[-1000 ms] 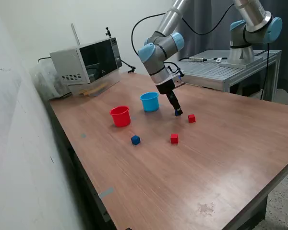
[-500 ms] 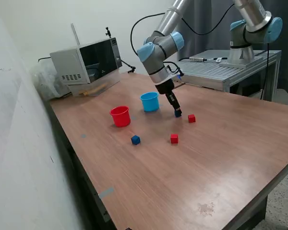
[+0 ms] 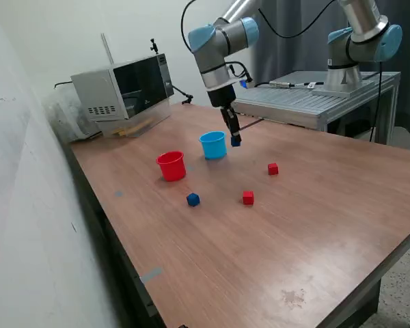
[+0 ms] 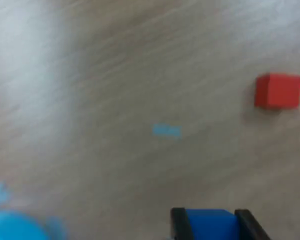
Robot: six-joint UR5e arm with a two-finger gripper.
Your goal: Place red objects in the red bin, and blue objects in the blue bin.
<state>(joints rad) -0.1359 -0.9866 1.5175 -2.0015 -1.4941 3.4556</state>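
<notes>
My gripper (image 3: pixel 235 141) is shut on a dark-blue cube (image 3: pixel 236 142) and holds it in the air just to the exterior view's right of the light-blue cup (image 3: pixel 213 145). In the wrist view the cube (image 4: pixel 210 224) sits between my two black fingers (image 4: pixel 178 224), and the cup's rim (image 4: pixel 12 226) shows blurred. The red cup (image 3: pixel 171 165) stands beside the light-blue cup. A second dark-blue cube (image 3: pixel 193 199) and two red cubes (image 3: pixel 248 197) (image 3: pixel 272 168) lie on the table. One red cube (image 4: pixel 277 91) also shows in the wrist view.
A microwave-like box (image 3: pixel 123 92) stands at the back of the wooden table (image 3: pixel 273 239). A grey metal bench (image 3: pixel 314 99) with a second arm (image 3: pixel 359 41) is behind. A small light-blue mark (image 4: pixel 166 131) is on the tabletop.
My gripper closed on the dark-blue cube near the red cube, lifted it off the table and carried it up and toward the light-blue cup.
</notes>
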